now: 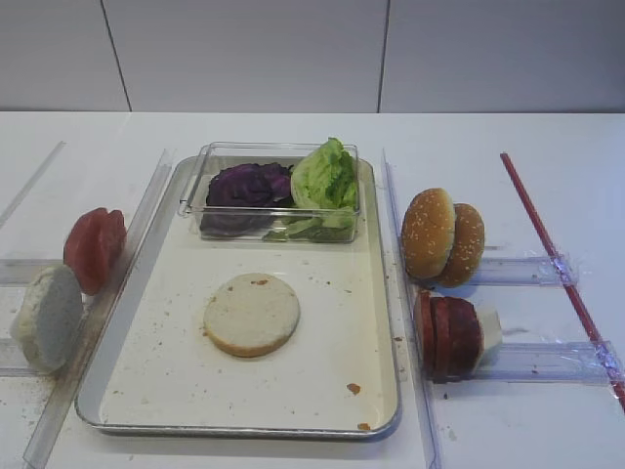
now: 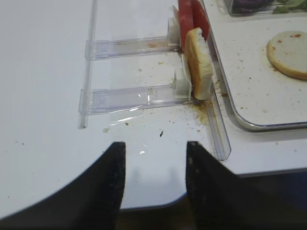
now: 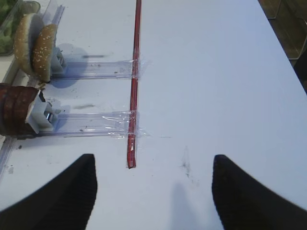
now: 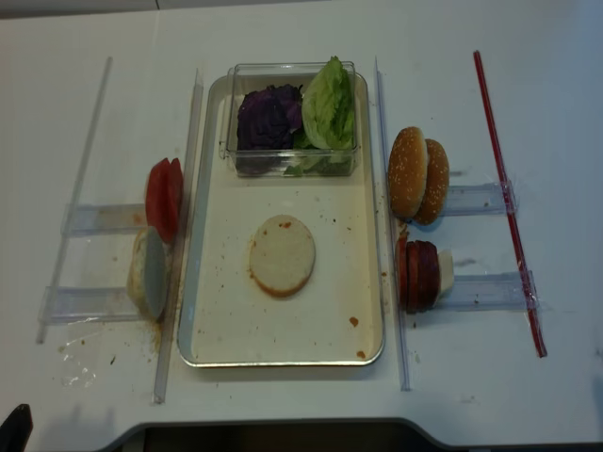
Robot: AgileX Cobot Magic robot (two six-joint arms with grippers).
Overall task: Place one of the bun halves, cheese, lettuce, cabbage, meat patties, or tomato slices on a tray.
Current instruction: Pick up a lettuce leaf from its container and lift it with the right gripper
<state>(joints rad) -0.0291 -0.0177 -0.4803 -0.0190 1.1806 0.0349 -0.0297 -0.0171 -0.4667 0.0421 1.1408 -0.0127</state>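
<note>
White tabletop, pale panelled wall behind. Exterior high view: tray (image 1: 383, 386) sitting mid-table, a bun half (image 1: 252, 314) lying flat, cut face up, near its centre. Clear container (image 1: 208, 223) along the tray's far edge holding cabbage (image 1: 246, 186) and lettuce (image 1: 326, 176). Off the tray's left edge, tomato slices (image 1: 94, 248) and another bun half (image 1: 46, 318) standing on edge in clear racks. Off the right edge, sesame buns (image 1: 441, 237) and meat patties (image 1: 447, 336) standing upright, with a white holder block behind the patties. Red strip (image 1: 558, 262) running along the right side. No arm showing.

Right wrist view: right gripper (image 3: 152, 189) hanging released over bare table near the strip's end, jaws wide apart, nothing between them; patties and buns sitting toward the left edge.

Left wrist view: left gripper (image 2: 155, 175) hanging over the table's near edge, fingers parted, empty, rack with the standing bun half just ahead.

Realsense view: same layout from above, a dark gripper tip showing at the bottom left corner.

Handling, as a guess: everything here looking light. Buns soft and crushable, so pinching gently across the flat faces. Patties looking firmer, possibly greasy. Tomato probably slick and fragile. Leaves floppy.

No brands, labels or readable writing anywhere.
</note>
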